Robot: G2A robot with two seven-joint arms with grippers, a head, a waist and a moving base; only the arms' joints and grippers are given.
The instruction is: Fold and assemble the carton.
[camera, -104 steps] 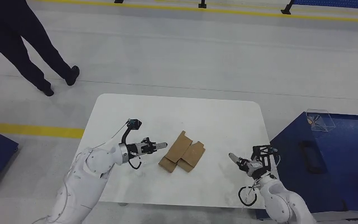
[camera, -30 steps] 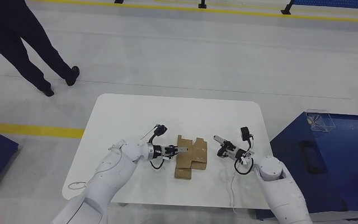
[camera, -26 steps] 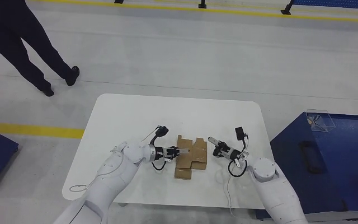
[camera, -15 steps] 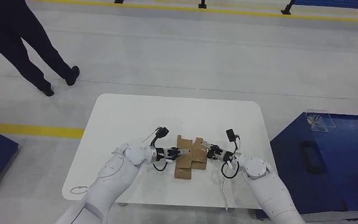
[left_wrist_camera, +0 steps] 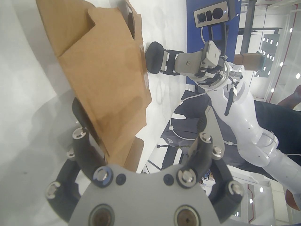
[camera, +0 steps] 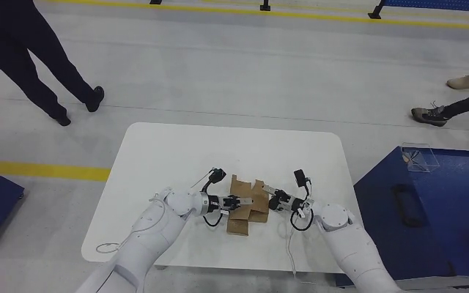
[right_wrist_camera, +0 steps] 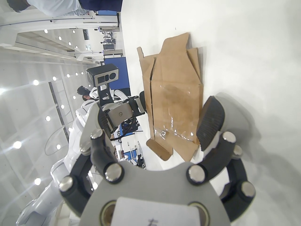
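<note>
- A blue cabinet (camera: 432, 212) stands at frame right, beside your white table (camera: 183, 154).
- The carton (camera: 240, 218), mid-frame, is brown and mostly flat, with flaps splayed.
- Left gripper (camera: 245, 200) and right gripper (camera: 266, 194) are both released, straddling opposite edges.

The carton (camera: 242, 205) is brown corrugated cardboard, matt and fibrous, with the fluted core showing at its cut edges. In the right wrist view a strip of clear tape (right_wrist_camera: 174, 111) lies glossy and wrinkled across one panel. The table (camera: 220, 154) has a smooth white top with a faint sheen, probably laminate, though that cannot be settled from here. The right gripper (right_wrist_camera: 156, 121) carries a ribbed pad (right_wrist_camera: 210, 121), black, matt and rubbery, on black links with bright metal pins, above a brushed grey metal plate. The left gripper (left_wrist_camera: 143, 116) is built alike, one finger (left_wrist_camera: 209, 121) backed with bare silvery metal. The arm shells (camera: 157, 220) are glossy white plastic.
</note>
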